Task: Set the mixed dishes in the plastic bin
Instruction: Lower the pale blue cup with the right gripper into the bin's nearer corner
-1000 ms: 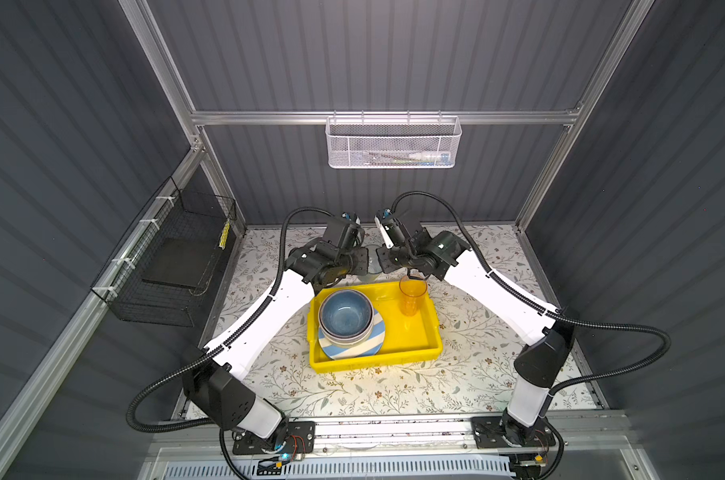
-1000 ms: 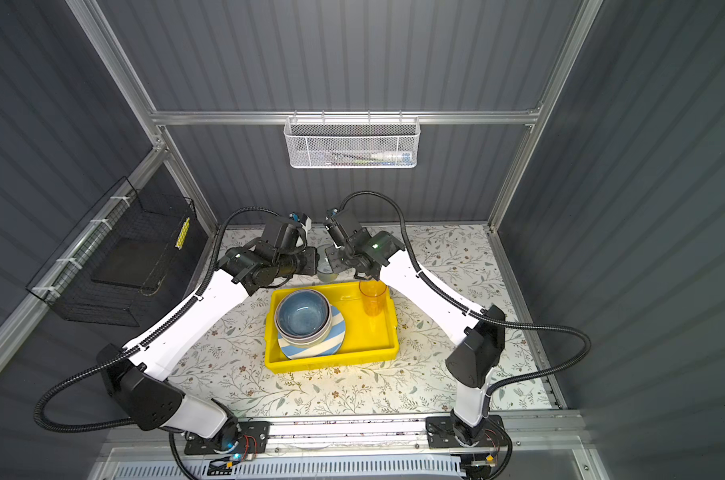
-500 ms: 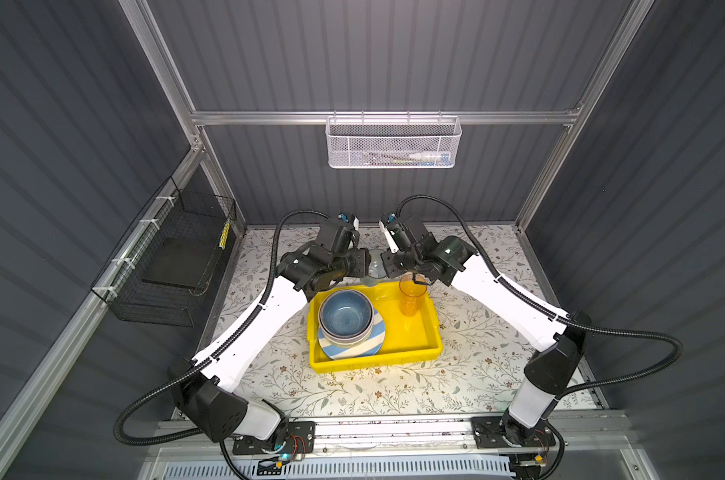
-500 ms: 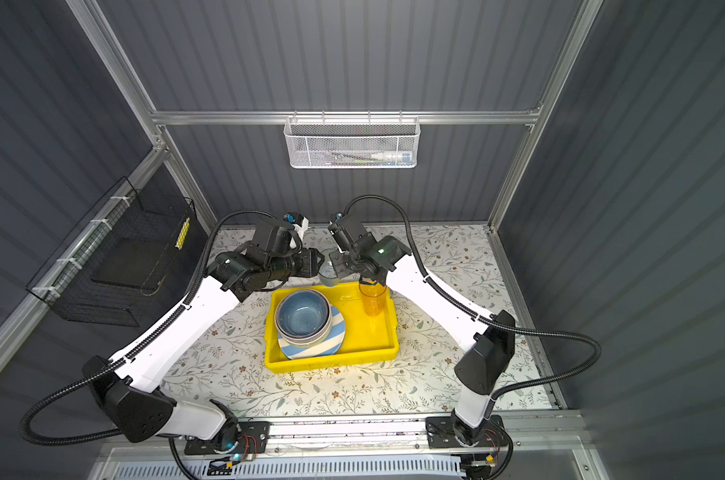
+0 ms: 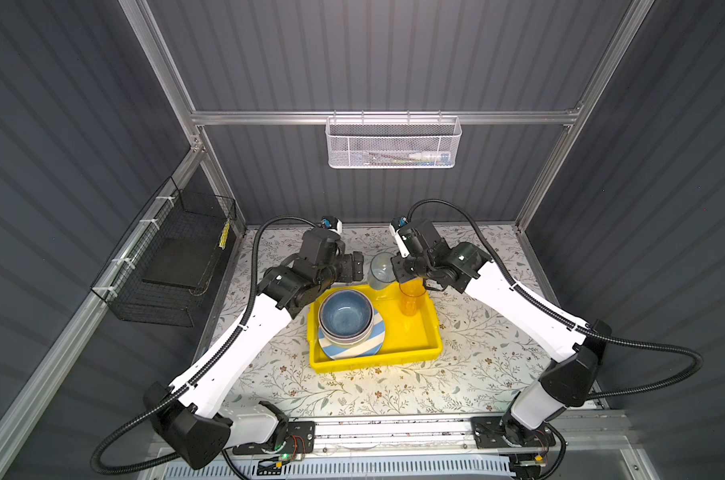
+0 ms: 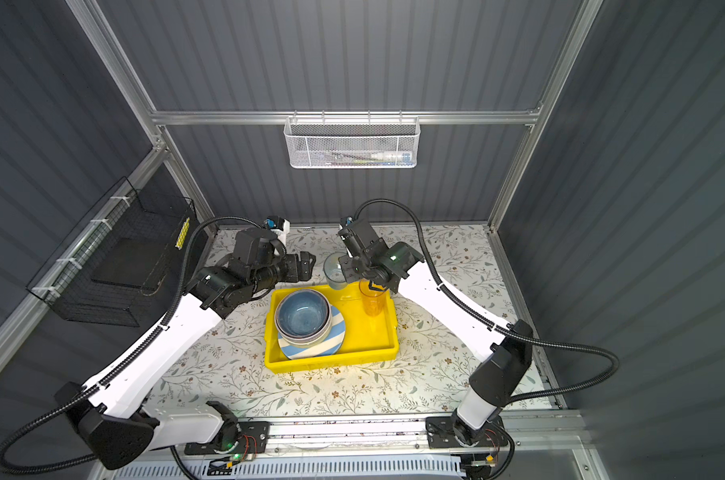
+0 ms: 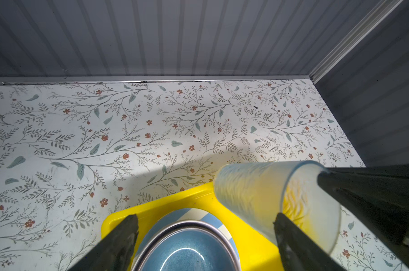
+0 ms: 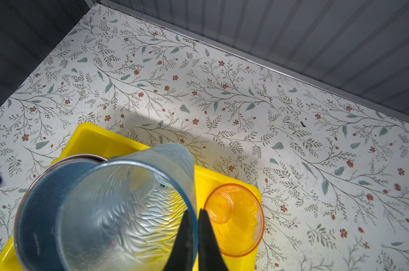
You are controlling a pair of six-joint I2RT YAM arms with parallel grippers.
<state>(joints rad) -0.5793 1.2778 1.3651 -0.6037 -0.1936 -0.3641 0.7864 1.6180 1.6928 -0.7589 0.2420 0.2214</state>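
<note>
The yellow plastic bin (image 5: pixel 375 362) (image 6: pixel 331 358) lies mid-table. In it a blue bowl (image 5: pixel 346 318) sits nested in a lilac bowl on a blue-white striped plate (image 5: pixel 371 348). An orange-looking translucent tumbler (image 5: pixel 410 300) (image 8: pixel 234 220) stands upright at the bin's far right. A blue translucent tumbler (image 5: pixel 380 272) (image 8: pixel 128 211) (image 7: pixel 257 194) hangs tilted over the bin's far edge. My right gripper (image 5: pixel 396 272) (image 8: pixel 196 218) is shut on its rim. My left gripper (image 5: pixel 358 268) (image 7: pixel 205 234) stands open beside the tumbler, its fingers apart from it, over the bowl (image 7: pixel 187 253).
A white mesh basket (image 5: pixel 394 143) hangs on the back wall. A black wire basket (image 5: pixel 173 266) is fixed to the left wall. The floral tabletop (image 5: pixel 352 395) surrounds the bin, and the back wall stands close behind both grippers.
My left gripper has opened and let go of the blue tumbler, drawing slightly left. The right gripper keeps its pinch on the tumbler's rim.
</note>
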